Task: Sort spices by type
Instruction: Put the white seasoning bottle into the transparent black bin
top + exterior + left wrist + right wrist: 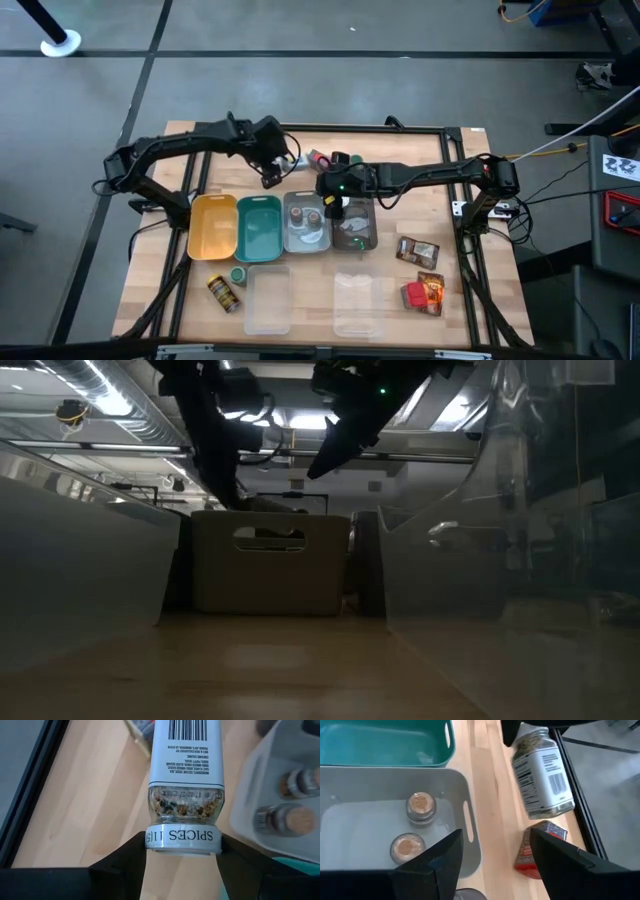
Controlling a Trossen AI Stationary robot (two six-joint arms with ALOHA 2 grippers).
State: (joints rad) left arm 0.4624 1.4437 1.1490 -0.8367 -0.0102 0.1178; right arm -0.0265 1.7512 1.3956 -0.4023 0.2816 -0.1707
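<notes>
My left gripper [272,172] is over the table's far part, behind the teal tray [259,230], shut on a white-capped spice jar [186,780] with a barcoded white label. My right gripper [495,855] hovers open above the light grey tray [400,785], touching nothing. Two brown-capped jars [421,806] [406,845] stand upright in that tray. A red box [540,847] lies on the wood under the held jar. A green-capped jar [238,274] and a yellow-labelled jar [222,293] sit near the front left. Pouches [417,250] [430,290] lie at the front right. My left gripper pinches the jar by its white cap [182,837], one finger [127,860] on each side of it. The jar body reaches away from the fingers. In the right wrist view the jar [540,775] hangs tilted below the gripper, lifted clear of the table.
Four trays sit in a row: yellow [213,228], teal, light grey, dark grey [353,228]. Two clear bins stand in front of them. A black frame [300,128] runs around the table's edges. The red box and other things lie between the trays and the far edge.
</notes>
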